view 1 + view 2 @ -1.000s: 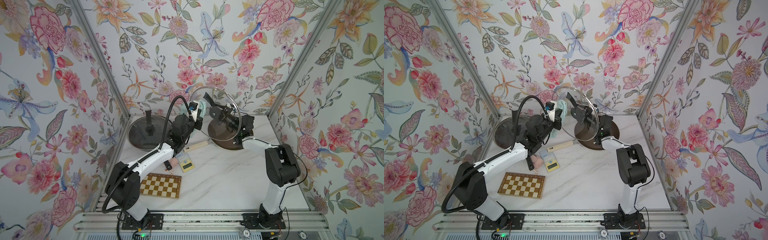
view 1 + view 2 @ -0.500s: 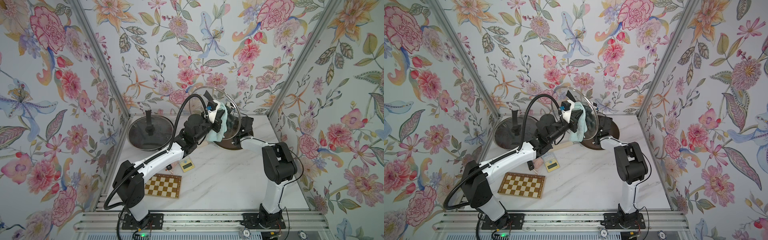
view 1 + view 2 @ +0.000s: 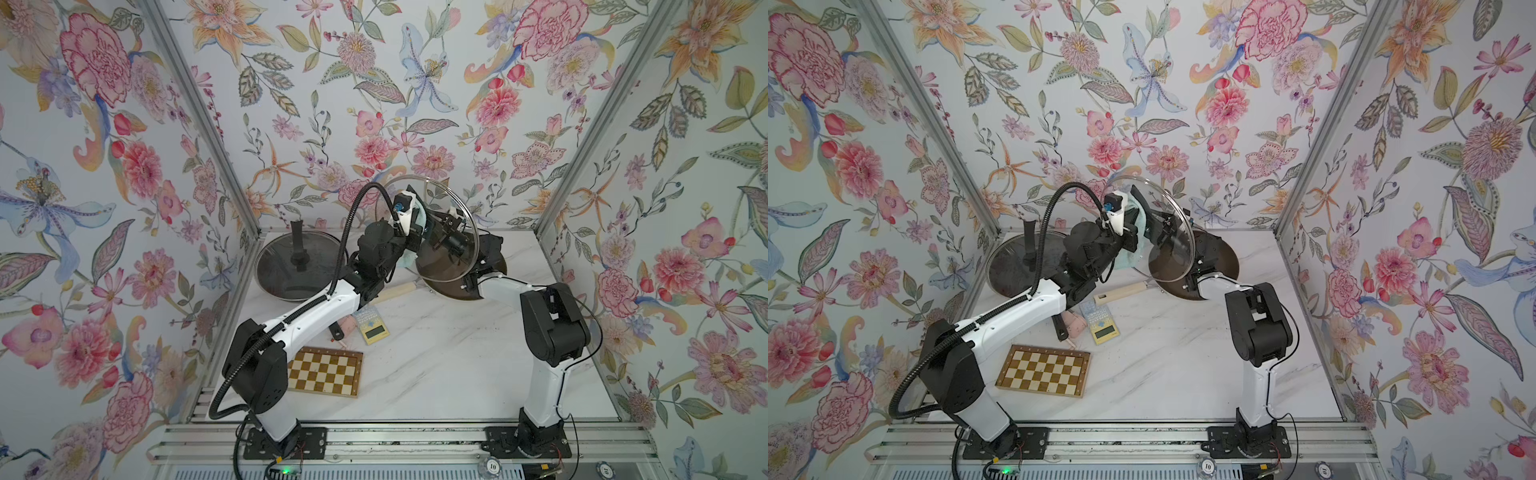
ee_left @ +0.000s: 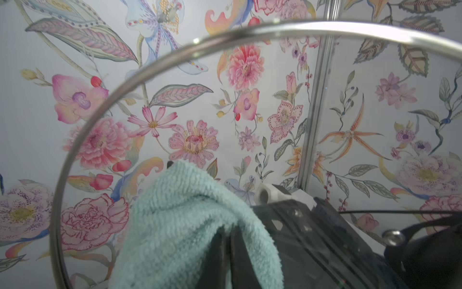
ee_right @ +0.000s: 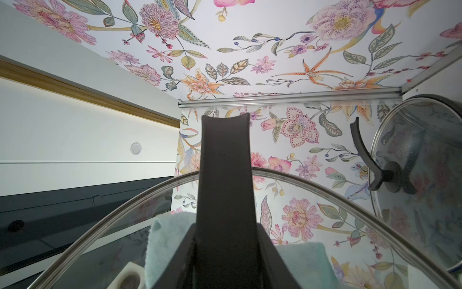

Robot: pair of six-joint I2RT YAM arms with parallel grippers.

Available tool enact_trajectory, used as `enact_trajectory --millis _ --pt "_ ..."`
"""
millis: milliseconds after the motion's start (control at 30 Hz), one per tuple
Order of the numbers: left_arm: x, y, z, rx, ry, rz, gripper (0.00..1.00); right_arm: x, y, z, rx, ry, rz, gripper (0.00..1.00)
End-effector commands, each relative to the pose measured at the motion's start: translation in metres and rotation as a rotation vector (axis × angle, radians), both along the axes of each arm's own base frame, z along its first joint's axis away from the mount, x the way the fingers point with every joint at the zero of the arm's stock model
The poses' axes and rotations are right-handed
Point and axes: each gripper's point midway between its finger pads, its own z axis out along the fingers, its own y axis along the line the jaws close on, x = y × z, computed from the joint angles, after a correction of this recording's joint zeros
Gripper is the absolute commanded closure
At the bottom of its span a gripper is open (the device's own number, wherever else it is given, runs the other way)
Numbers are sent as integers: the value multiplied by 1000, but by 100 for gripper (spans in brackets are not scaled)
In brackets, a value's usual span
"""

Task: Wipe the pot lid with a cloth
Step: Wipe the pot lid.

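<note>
The pot lid (image 3: 455, 198) (image 3: 1173, 259) is clear glass with a steel rim. It stands on edge in the air at the back, above a brown pan. My right gripper (image 3: 448, 236) (image 5: 226, 252) is shut on its black handle (image 5: 225, 162). My left gripper (image 3: 417, 222) (image 3: 1134, 220) (image 4: 228, 252) is shut on the cloth (image 3: 420, 215) (image 3: 1126, 259) (image 4: 185, 225), a mint-teal terry rag. The cloth is pressed against the lid's face on the side away from the handle. In the right wrist view the cloth (image 5: 163, 240) shows through the glass on both sides of the handle.
A second glass lid with a black handle (image 3: 299, 266) (image 5: 425, 162) sits on a pan at the back left. The brown pan (image 3: 492, 286) has a wooden handle (image 3: 397, 291). A yellow calculator (image 3: 374, 325), a pink item (image 3: 348, 326) and a chessboard (image 3: 326, 372) lie nearer the front.
My left gripper carried the cloth from beside the lid onto its glass. It has since slid back up and to the left across it. The right arm holds the lid almost still.
</note>
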Motion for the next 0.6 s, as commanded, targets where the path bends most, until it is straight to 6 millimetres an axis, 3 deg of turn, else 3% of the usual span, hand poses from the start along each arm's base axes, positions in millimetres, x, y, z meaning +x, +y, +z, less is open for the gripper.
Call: enact_trajectory --millis 0,133,267,367,433,567 --pt "-28 -41 -22 7 52 -186 100 -19 -12 65 123 -164 29 99" --pt "-53 -81 2 -3 -9 -354 100 -10 -9 54 116 -141 28 99" --pt "-51 -87 48 -27 -115 -357 100 -4 -5 37 101 -109 35 99" --pt "-34 -74 71 -44 -165 -289 100 -3 -3 32 97 -98 41 99" --pt "-14 -53 79 -68 -163 -228 100 -4 -4 32 97 -105 38 99" --pt "25 -3 65 -84 -121 -60 100 -8 -7 33 96 -122 17 99"
